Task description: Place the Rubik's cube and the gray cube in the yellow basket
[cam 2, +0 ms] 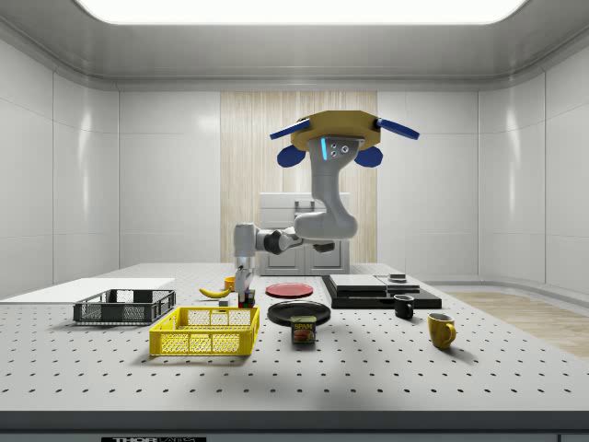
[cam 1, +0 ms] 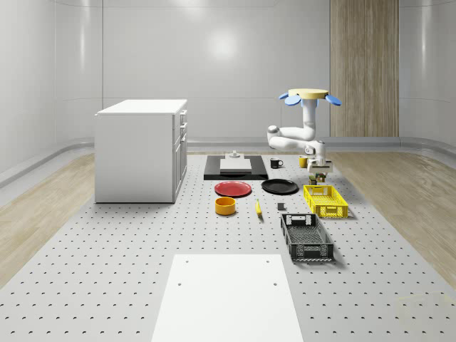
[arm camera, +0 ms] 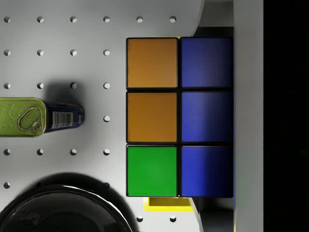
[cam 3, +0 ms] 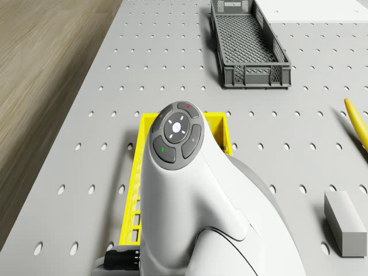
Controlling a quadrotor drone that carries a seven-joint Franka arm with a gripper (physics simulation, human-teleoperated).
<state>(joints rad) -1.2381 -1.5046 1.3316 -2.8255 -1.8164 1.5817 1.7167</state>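
The drone [cam 1: 310, 95] hovers over the table just past the far end of the yellow basket [cam 1: 318, 189]. Its arm hangs down, and the gripper [cam 1: 320, 169] is shut on the Rubik's cube [arm camera: 178, 116], holding it above that end of the basket [cam 2: 204, 343]. In the wrist view the cube shows orange, green and blue squares, with a grey finger [arm camera: 248, 116] against its blue side. The side view shows the gripper [cam 2: 245, 291] just above the basket's rim. The gray cube [cam 3: 344, 221] lies on the table between the basket [cam 3: 133, 190] and the banana [cam 3: 357, 123].
A black crate [cam 1: 306, 237] sits nearer than the basket. A Spam can [arm camera: 29, 117] and a black plate [arm camera: 63, 208] lie close to the gripper. A red plate [cam 1: 233, 188], an orange bowl [cam 1: 225, 206], two mugs and a white cabinet [cam 1: 141, 149] stand further left.
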